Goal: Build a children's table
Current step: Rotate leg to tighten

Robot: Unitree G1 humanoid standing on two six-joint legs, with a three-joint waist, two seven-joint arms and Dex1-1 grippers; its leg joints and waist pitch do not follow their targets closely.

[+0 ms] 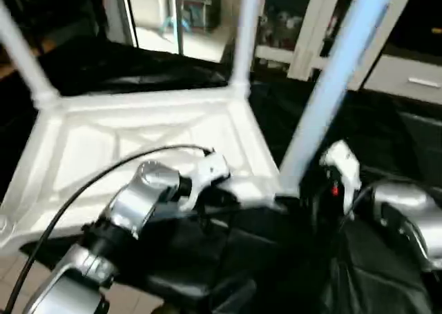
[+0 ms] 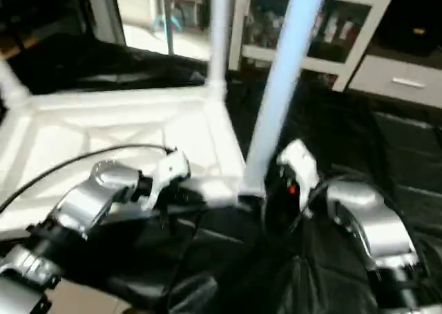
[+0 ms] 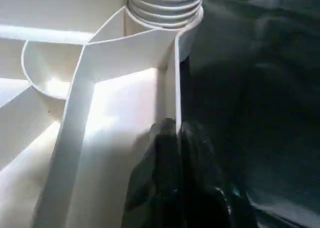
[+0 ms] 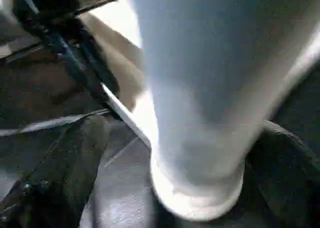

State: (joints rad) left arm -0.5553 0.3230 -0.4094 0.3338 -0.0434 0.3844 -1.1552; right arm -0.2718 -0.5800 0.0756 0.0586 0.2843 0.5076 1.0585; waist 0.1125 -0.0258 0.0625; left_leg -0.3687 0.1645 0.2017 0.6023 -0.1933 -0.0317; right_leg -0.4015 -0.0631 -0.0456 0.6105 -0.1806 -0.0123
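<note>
The children's table lies upside down, its ribbed white top (image 1: 138, 141) facing up on black cloth. White legs stand in its corner sockets: one at the far left (image 1: 21, 52), one at the far right (image 1: 245, 31), one at the near right (image 1: 331, 86). My left gripper (image 3: 177, 130) is shut on the top's thin rim wall, just short of the near right socket (image 3: 165, 12). My right gripper (image 4: 175, 178) is open around the foot of the near right leg (image 4: 200, 112). One finger (image 4: 65, 173) stands clear of the leg; the other (image 4: 287, 158) lies close beside it.
A white glass-door cabinet (image 1: 304, 17) and a drawer front (image 1: 407, 79) stand behind the work. Black cloth (image 1: 387, 141) covers the surface to the right and front. A black cable (image 1: 83, 183) arcs over my left forearm. Pale floor tiles (image 1: 14, 272) show at the lower left.
</note>
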